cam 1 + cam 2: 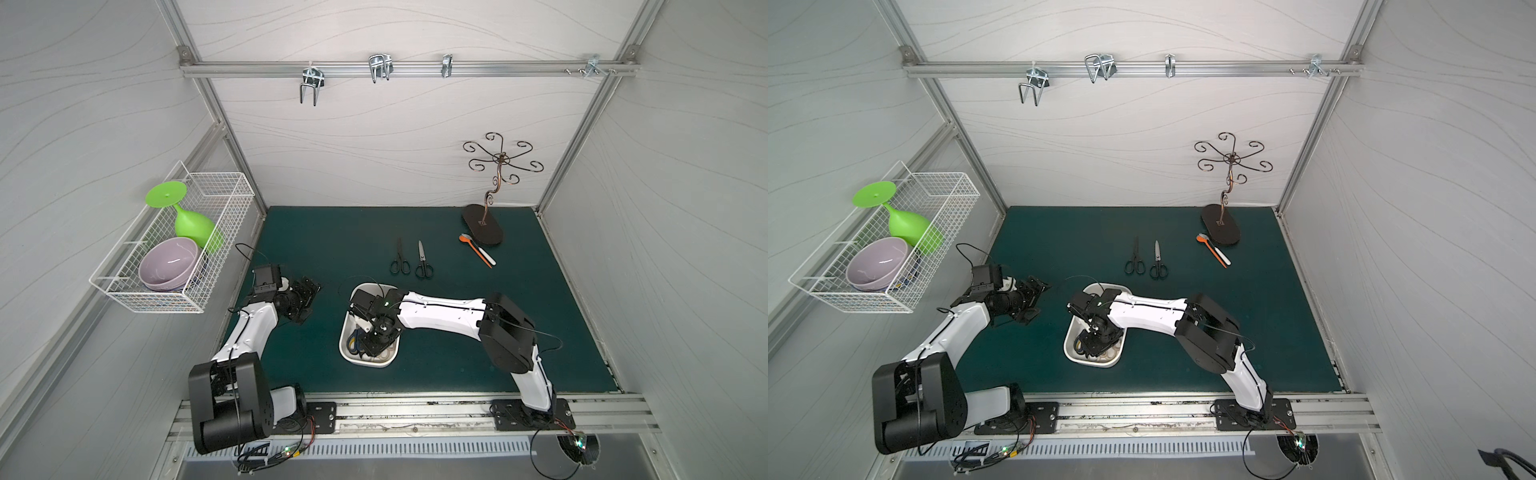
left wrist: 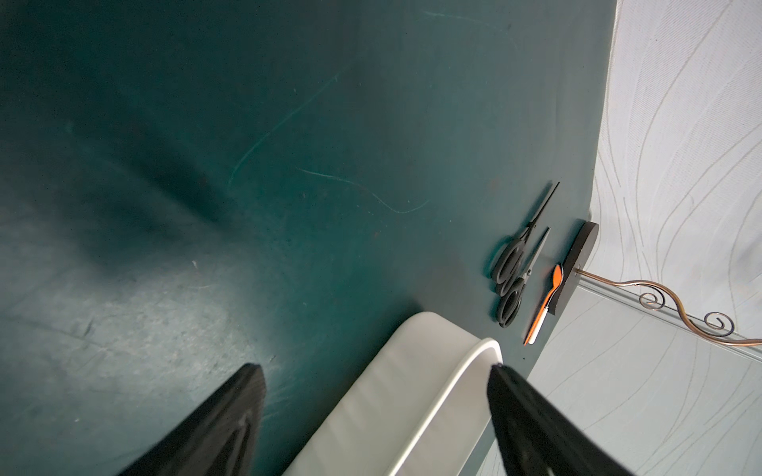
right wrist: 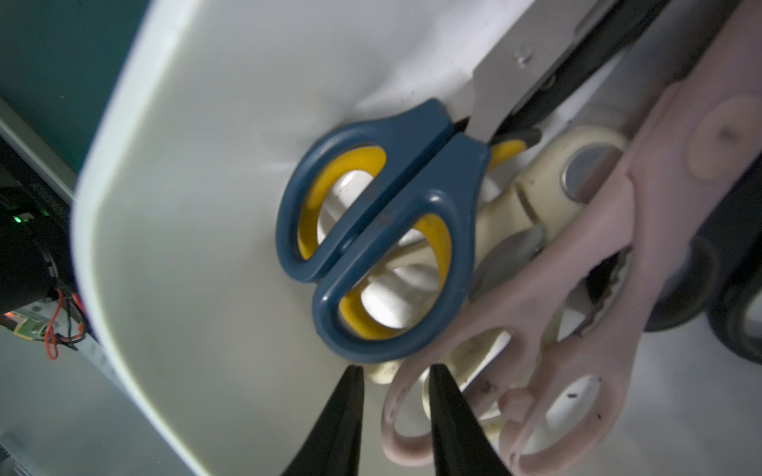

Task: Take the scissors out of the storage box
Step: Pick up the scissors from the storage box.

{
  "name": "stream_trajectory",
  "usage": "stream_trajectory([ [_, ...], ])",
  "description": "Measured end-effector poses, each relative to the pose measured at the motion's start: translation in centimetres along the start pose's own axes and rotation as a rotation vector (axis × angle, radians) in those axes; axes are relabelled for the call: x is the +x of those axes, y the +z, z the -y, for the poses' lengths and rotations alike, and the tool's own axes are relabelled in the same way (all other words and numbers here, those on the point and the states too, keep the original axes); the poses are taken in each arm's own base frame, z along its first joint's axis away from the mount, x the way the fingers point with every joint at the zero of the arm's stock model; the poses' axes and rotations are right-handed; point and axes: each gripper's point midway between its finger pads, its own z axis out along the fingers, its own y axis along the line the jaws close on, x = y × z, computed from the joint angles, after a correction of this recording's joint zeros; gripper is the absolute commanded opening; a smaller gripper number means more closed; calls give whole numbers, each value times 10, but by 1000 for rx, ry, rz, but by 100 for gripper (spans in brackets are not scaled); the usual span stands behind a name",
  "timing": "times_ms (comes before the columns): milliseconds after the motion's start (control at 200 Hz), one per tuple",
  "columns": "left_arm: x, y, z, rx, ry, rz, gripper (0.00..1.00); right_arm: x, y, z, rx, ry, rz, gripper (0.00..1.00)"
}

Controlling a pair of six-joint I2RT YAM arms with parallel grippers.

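The white storage box (image 1: 365, 364) (image 1: 1096, 362) sits mid-mat, and my right gripper (image 1: 374, 340) (image 3: 393, 366) reaches down into it. Its jaws stand narrowly open. They straddle the rim of one handle loop of the pink scissors (image 3: 618, 255) without visibly pressing it. Blue scissors (image 3: 453, 181) with yellow-lined loops lie on a cream-handled pair (image 3: 536, 185). Black handle rings (image 3: 697, 288) show at the box's far side. Two black-handled scissors (image 1: 400, 259) (image 1: 423, 264) lie on the mat behind the box. My left gripper (image 1: 307, 299) (image 2: 377, 366) hangs open and empty, left of the box.
An orange spoon (image 1: 473, 249) and a white one (image 1: 485, 255) lie by the dark oval base of a wire hook stand (image 1: 482, 224) at the back right. A wire basket (image 1: 232, 195) on the left wall holds a green goblet and a lilac bowl.
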Motion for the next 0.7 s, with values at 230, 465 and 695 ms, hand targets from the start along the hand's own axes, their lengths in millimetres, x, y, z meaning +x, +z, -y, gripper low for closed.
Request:
stream_trajectory([
  [230, -1, -1, -1, 0, -3, 3, 89, -1, 9, 3, 2, 10, -18, 19],
  [465, 0, -1, -1, -4, -5, -1, 89, -1, 9, 9, 4, 42, -26, 0],
  [695, 0, -1, -1, -5, -5, -1, 89, -2, 9, 12, 16, 41, -21, 0],
])
